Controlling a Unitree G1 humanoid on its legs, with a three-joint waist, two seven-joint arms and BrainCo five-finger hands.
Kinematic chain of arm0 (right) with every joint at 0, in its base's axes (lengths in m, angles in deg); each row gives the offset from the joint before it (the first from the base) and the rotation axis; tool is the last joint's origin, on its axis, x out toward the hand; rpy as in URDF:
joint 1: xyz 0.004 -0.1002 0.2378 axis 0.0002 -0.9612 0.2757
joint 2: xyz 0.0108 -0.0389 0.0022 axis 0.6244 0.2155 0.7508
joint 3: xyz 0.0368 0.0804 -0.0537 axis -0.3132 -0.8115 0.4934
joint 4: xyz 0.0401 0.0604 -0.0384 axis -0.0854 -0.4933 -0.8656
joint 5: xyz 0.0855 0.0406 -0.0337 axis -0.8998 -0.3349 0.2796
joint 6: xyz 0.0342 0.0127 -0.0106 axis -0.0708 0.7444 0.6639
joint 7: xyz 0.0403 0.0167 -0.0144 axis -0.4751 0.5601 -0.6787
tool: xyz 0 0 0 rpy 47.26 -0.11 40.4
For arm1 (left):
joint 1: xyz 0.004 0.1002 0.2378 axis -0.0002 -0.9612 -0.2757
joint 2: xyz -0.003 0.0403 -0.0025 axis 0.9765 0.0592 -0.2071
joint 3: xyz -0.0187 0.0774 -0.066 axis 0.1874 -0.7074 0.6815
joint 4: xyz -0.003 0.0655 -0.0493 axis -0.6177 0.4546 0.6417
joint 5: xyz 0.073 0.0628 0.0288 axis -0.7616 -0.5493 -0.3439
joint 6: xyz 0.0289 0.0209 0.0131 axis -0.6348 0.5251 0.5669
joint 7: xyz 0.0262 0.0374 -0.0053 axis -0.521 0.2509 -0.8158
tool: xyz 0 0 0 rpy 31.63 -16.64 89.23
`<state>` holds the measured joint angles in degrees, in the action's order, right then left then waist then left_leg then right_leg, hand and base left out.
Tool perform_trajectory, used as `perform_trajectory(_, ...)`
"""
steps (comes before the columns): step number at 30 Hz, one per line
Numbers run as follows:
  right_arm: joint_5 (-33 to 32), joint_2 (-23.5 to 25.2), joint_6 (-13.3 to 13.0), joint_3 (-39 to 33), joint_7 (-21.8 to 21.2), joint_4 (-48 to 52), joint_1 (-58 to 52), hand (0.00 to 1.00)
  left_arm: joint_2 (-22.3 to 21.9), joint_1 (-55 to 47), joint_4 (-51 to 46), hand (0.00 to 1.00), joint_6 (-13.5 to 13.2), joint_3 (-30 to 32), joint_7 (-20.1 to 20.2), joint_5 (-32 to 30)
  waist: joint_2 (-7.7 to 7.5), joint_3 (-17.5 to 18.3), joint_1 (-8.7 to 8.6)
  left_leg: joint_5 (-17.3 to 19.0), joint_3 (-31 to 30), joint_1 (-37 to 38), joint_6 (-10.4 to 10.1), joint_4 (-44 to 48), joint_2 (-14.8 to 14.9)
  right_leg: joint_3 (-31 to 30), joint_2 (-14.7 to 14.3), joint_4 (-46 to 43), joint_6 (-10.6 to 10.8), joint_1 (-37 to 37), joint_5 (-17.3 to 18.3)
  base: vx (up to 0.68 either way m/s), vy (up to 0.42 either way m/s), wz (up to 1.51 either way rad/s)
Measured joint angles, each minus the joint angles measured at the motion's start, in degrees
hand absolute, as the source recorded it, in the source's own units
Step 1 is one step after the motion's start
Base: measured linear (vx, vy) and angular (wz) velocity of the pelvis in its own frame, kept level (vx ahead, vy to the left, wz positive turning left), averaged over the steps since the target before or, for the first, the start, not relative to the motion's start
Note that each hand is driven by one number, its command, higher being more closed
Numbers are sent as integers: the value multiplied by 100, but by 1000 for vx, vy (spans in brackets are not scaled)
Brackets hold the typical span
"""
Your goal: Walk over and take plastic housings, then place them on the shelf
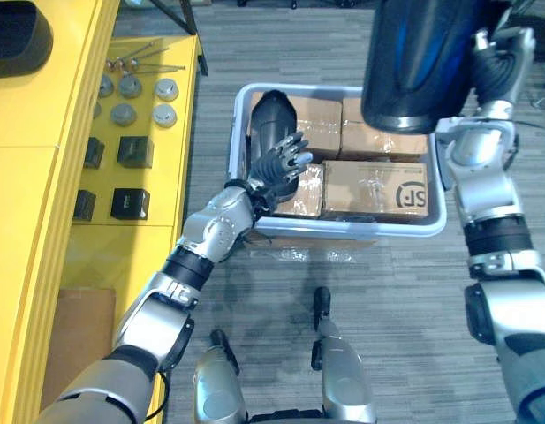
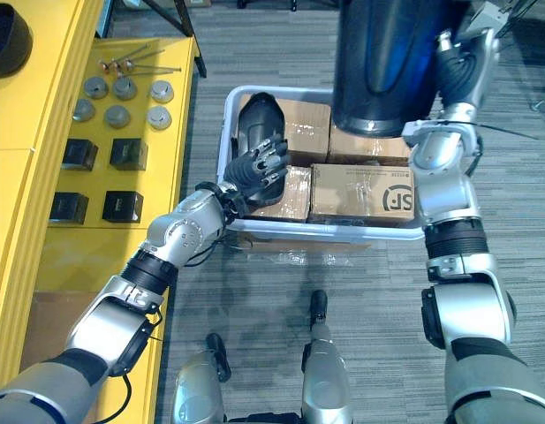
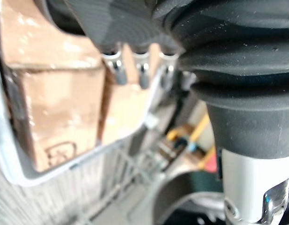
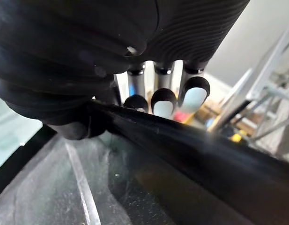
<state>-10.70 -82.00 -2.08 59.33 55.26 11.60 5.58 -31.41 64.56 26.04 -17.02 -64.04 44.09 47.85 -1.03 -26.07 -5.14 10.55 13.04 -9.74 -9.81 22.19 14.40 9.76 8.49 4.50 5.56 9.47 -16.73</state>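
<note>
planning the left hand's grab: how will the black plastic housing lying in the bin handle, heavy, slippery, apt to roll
Probably light for its size: the right hand holds a similar raised housing by its rim alone. The black plastic housing looks glossy and rounded, so likely slippery and apt to rock or slide against the cardboard boxes.

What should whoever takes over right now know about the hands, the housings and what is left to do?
Right hand: fingers curled over the rim of a black housing, held high above the bin.
Left hand: open, fingers above the second housing, which lies along the bin's left side on top of the boxes; no grip on it yet.
Done: one housing picked up.
Left: grip the second housing, then carry both to the yellow shelf on the robot's left and set them down.
</note>
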Motion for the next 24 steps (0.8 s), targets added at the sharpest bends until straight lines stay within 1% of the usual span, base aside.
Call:
perform_trajectory(3,18,334,-1,110,-43,-119,-26,100,-120,171,167,0,-69,15,-54,30,-8,5,9,-2,0,169,-2,-74,-5,51,1,3,-29,-151,22,-3,11,0)
perform_trajectory(5,50,474,-8,282,-66,-221,-82,100,-131,171,186,0,-69,11,-52,22,-74,95,8,-22,-6,183,-21,-115,-6,79,0,6,-45,-156,35,0,0,0)
perform_trajectory(6,74,563,-22,283,-96,-220,-187,100,-165,171,247,0,-72,-3,-51,14,-141,151,11,-62,-6,215,-27,-184,-17,89,1,6,-52,-157,40,0,4,3)
perform_trajectory(9,266,686,-34,455,-116,-222,-431,100,-270,168,426,0,-82,-95,-52,-39,-263,261,52,-170,-11,305,-48,-364,-41,119,2,6,-66,-179,49,9,-1,4)
perform_trajectory(12,388,827,-35,531,-180,-258,-625,100,-351,157,431,0,-92,-214,-47,-41,-246,289,112,-228,-10,494,-58,-516,-71,162,14,9,-69,-312,52,8,6,4)
perform_trajectory(16,482,1007,-50,769,-260,-455,-922,100,-520,-64,437,0,-87,-263,-46,-50,-251,591,124,-285,-44,581,-52,-647,-117,276,46,12,-90,-377,84,9,23,7)
perform_trajectory(17,530,1066,-51,792,-265,-484,-1021,100,-542,-174,500,0,-75,-289,-44,-49,-240,719,130,-296,-54,587,-54,-679,-121,295,49,12,-87,-386,99,11,24,4)
perform_trajectory(19,655,1091,-54,894,-263,-508,-1090,100,-545,-205,657,0,-53,-430,-47,-86,-239,832,145,-313,-89,591,-55,-714,-125,332,53,13,-89,-413,115,-7,19,11)
perform_trajectory(21,670,1105,-94,920,-262,-508,-1128,100,-552,-281,718,0,-41,-511,-59,-89,-242,847,146,-365,-144,685,-69,-809,-145,410,67,14,-80,-513,159,-16,7,16)
perform_trajectory(22,670,1105,-97,964,-259,-508,-1137,100,-551,-331,727,0,-36,-541,-63,-94,-242,850,159,-392,-156,744,-76,-870,-145,429,66,15,-85,-557,232,-33,-9,7)
perform_trajectory(24,672,1106,-102,1104,-255,-512,-1182,100,-551,-440,785,0,-36,-686,-169,-173,-245,968,216,-516,-158,798,-98,-1078,-156,462,62,16,-84,-535,281,-24,-20,6)
